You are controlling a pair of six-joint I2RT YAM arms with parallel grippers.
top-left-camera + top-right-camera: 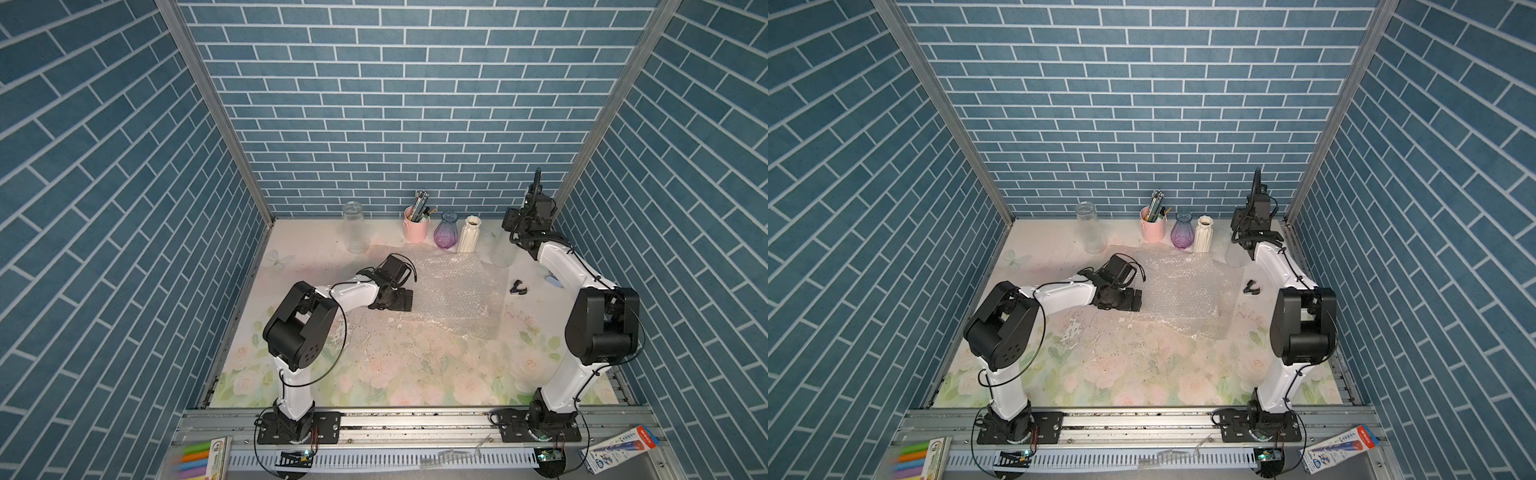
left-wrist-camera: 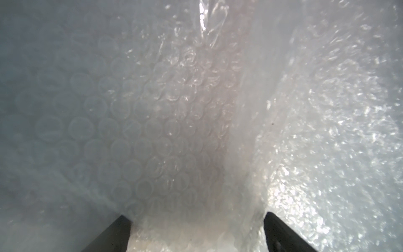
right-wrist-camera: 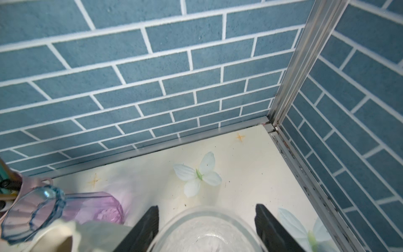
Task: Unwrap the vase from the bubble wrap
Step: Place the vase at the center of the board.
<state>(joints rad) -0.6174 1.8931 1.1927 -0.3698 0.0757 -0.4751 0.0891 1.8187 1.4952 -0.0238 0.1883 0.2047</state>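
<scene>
The bubble wrap [image 1: 453, 291] [image 1: 1183, 291] lies spread out and crinkled in the middle of the table, with nothing inside it. My left gripper [image 1: 409, 300] [image 2: 197, 217] is low at the sheet's left edge. It is open wide, and the bubble wrap [image 2: 174, 109] fills the space between and beyond its fingers. A clear glass vase [image 1: 500, 253] [image 1: 1235, 257] stands bare near the back right corner. My right gripper [image 1: 509, 239] [image 3: 207, 207] is above it, its fingers closed against both sides of the vase's rim [image 3: 207, 231].
Along the back wall stand a clear jar [image 1: 355, 228], a pink cup of pens [image 1: 416, 228], a purple vase [image 1: 446, 232] and a cream ribbed vase [image 1: 468, 235]. A black clip [image 1: 517, 287] lies right of the wrap. The side wall is close to the right arm.
</scene>
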